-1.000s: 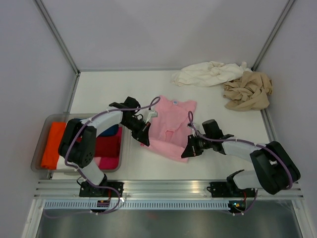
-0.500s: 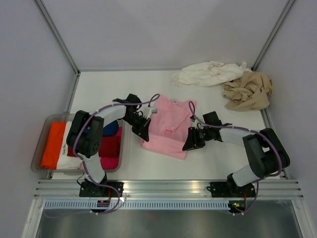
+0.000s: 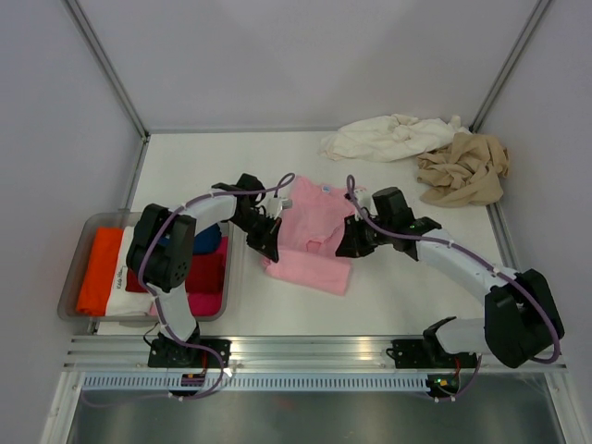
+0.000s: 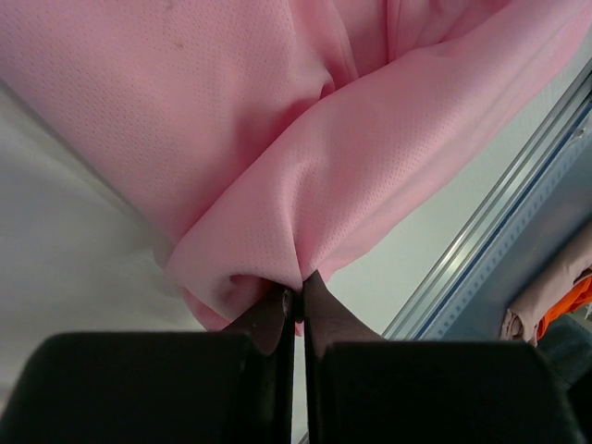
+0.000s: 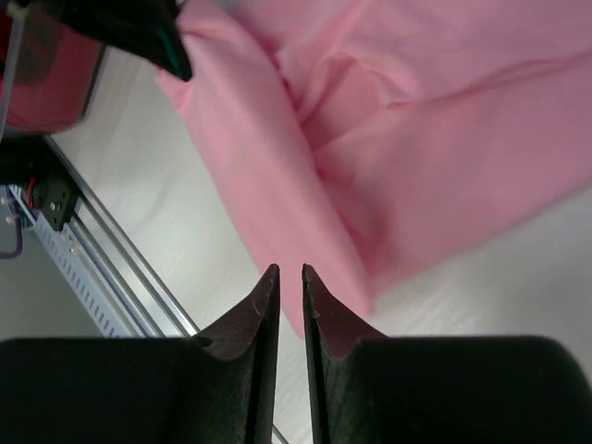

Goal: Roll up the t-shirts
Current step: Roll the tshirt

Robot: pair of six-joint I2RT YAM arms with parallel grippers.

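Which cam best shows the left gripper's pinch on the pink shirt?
Left wrist: the left gripper is closed on a fold of the pink shirt, close up. Top external shows it at the shirt's left edge, contact too small to judge. Right wrist catches only its dark tip at the fold's far end.

Clear tray [image 3: 76, 264] on table's [image 3: 203, 166] left edge, folded garments [image 3: 100, 268] inside.

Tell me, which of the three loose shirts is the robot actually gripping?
The light pink t-shirt, mid-table: the left gripper pinches a fold of it. The cream-white t-shirt and the tan t-shirt lie crumpled in the far right corner.
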